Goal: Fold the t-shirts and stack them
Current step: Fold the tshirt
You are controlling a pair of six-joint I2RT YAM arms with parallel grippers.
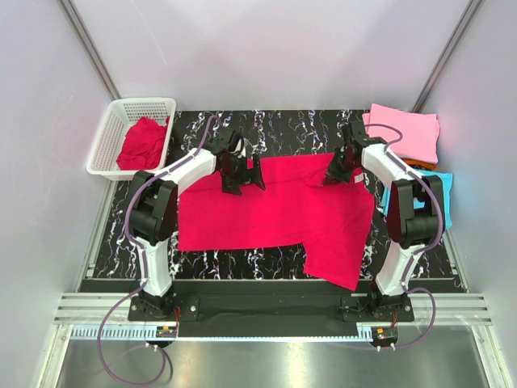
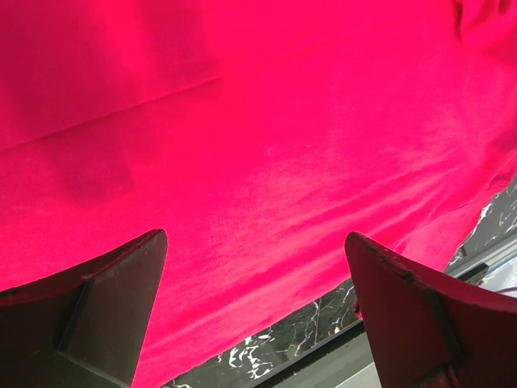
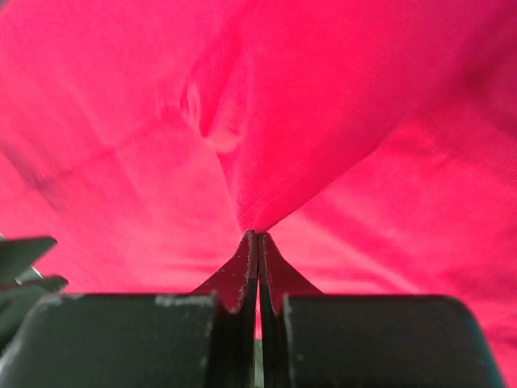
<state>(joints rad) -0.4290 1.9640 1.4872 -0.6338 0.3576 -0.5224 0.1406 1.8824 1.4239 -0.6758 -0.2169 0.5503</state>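
**Crimson cloth pinched on the right, left jaws wide**

Crimson fabric is nipped between the closed fingertips of the right gripper [image 3: 257, 236]. A narrow ridge of the spread red t-shirt [image 1: 275, 214] rises from the tips into a tented fold. The left gripper [image 2: 257, 242] stands fully apart with nothing between its fingers, above the shirt's far edge on the left side.

The spread shirt lies flat on the black marbled table [image 1: 242, 263], with its long axis running left to right between the two arms. At its near right corner a flap reaches down to the table's near edge. Where the collar lies cannot be told. Bare table shows along the far edge and in a strip at the near left, while to the right the cloth ends just short of the right arm.

A white mesh basket [image 1: 109, 137] at the far left corner holds a crumpled red t-shirt [image 1: 142, 144]. At the far right a folded pink t-shirt [image 1: 408, 129] lies on an orange t-shirt [image 1: 420, 164], with a turquoise t-shirt [image 1: 440, 190] just nearer.

Only the right wrist view shows the pinch itself. Only the overhead view shows the shirt's outline and the stacks, and the left wrist view adds a sliver of table beyond the shirt's edge.
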